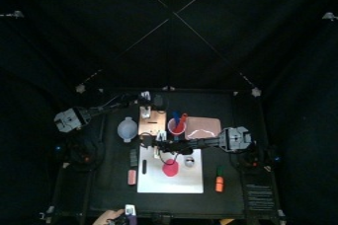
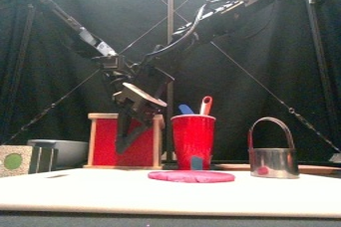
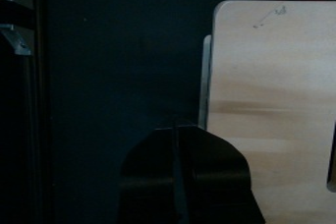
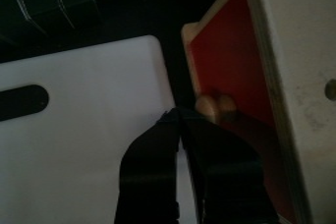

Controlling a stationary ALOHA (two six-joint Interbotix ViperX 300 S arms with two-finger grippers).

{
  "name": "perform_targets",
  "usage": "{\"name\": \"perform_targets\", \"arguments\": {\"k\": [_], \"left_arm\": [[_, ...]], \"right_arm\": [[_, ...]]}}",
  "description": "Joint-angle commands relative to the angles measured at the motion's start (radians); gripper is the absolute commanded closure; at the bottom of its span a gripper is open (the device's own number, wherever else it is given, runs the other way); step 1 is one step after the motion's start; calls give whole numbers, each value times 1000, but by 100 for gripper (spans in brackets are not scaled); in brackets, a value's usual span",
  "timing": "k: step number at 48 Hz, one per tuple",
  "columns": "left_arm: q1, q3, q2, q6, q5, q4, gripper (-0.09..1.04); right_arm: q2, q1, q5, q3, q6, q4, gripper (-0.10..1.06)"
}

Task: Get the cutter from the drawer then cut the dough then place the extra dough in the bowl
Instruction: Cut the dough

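The pale wooden box (image 1: 149, 122) stands behind the white cutting board (image 1: 185, 182); its red drawer front (image 2: 118, 141) faces the board. My right gripper (image 4: 176, 120) is shut, with its tips just beside the drawer's small knob (image 4: 217, 105) and nothing between them. My left gripper (image 3: 184, 135) is shut and empty, hovering just beside the box's wooden top (image 3: 269, 81). A flat pink dough disc (image 2: 190, 176) lies on the board. The round metal cutter (image 2: 273, 153) with its wire handle stands to the dough's right.
A red cup (image 2: 193, 139) holding a blue and a red toy knife stands behind the dough, right of the box. The blue-grey bowl (image 1: 126, 128) sits left of the box. Small pink and orange items (image 1: 218, 182) lie beside the board.
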Motion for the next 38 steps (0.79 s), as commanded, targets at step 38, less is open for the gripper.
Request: {"name": "perform_targets", "arguments": {"k": [38], "left_arm": [[0, -23, -91, -25, -69, -66, 60]], "right_arm": [[-184, 106, 0, 5, 14, 18, 83]]}}
